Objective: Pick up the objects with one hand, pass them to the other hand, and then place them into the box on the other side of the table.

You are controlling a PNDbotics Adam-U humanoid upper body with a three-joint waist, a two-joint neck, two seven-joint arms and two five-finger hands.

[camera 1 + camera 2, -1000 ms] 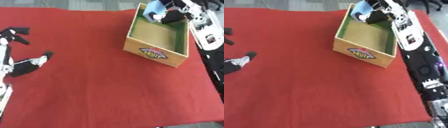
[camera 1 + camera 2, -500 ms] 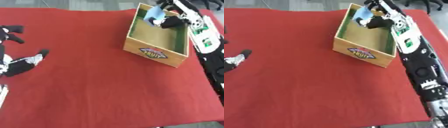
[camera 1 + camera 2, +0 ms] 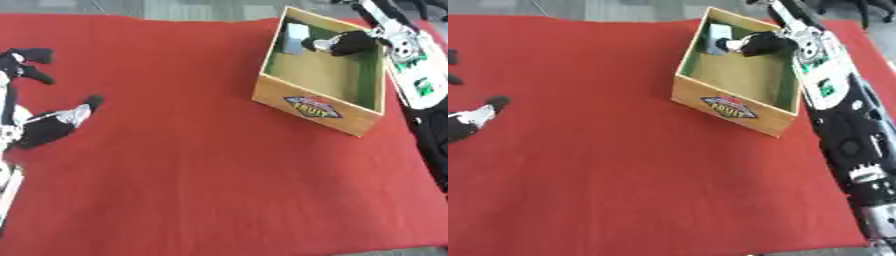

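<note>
Item: pale blue-grey object [image 3: 296, 37], now lying in the far corner of the wooden box [image 3: 302, 102]. My right hand [image 3: 343, 43] (lower in the box than before) sits just beside it, fingers open, apparently released. Left hand [image 3: 39, 129] idles at left, fingers relaxed.

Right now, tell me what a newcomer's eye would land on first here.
The open wooden box with a fruit label stands out at the right of the red cloth-covered table. The right robot hand reaches into its far end beside a pale blue-grey object. The left robot hand rests at the left edge.
</note>
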